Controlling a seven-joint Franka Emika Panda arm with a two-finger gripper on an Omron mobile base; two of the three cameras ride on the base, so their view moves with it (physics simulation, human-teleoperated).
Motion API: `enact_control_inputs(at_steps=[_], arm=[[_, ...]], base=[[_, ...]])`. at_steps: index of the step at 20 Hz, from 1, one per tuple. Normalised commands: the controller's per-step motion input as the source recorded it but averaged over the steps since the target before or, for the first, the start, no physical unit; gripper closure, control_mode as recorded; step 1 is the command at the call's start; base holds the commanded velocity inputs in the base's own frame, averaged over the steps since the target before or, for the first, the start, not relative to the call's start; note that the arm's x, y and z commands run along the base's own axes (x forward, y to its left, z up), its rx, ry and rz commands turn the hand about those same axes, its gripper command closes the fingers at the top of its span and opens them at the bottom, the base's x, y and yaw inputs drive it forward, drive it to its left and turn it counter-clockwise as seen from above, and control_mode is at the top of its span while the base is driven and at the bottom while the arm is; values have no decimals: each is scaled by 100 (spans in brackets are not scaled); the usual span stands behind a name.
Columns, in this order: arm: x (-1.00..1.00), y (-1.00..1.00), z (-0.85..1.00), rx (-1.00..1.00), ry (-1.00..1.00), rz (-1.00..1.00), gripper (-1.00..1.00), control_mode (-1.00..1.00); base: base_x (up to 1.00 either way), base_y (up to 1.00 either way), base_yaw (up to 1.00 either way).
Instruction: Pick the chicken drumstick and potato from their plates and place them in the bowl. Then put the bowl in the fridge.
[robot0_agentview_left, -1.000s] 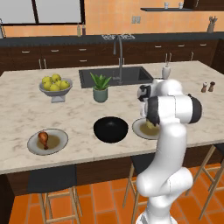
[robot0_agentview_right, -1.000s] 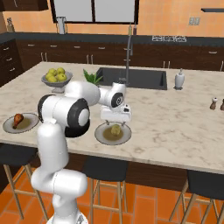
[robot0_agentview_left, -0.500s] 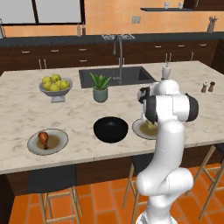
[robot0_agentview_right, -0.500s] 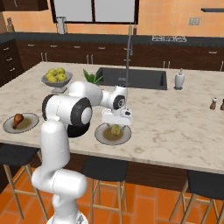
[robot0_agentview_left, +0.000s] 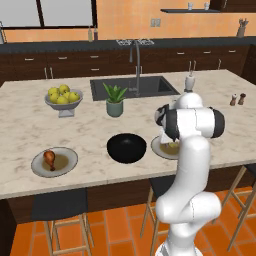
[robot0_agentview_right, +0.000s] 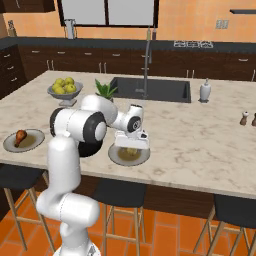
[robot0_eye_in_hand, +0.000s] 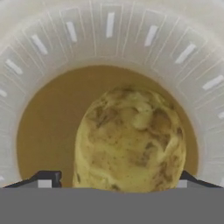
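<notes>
Potato (robot0_eye_in_hand: 130, 140) sits between the spread pincer (robot0_eye_in_hand: 116, 178) tips, on its plate (robot0_eye_in_hand: 39, 52)

Potato (robot0_eye_in_hand: 130, 141) on right plate (robot0_agentview_right: 116, 154) — bowl (robot0_agentview_left: 126, 148) between — drumstick (robot0_agentview_left: 49, 158) left.

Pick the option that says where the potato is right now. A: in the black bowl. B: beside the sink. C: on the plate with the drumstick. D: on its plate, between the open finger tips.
D: in the hand view the potato lies on the plate, a finger tip on either side.
</notes>
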Motion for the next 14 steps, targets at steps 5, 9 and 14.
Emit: enact_control_inputs(at_steps=[5, 9, 14], arm=[[-15, 0, -8, 0, -16, 0, 100, -100], [-76, 4, 41, 0, -19, 0, 100, -100], [-81, 30, 90, 6, -1, 2, 100, -100]], base=[[0, 0, 0], [0, 0, 0], [0, 0, 0]])
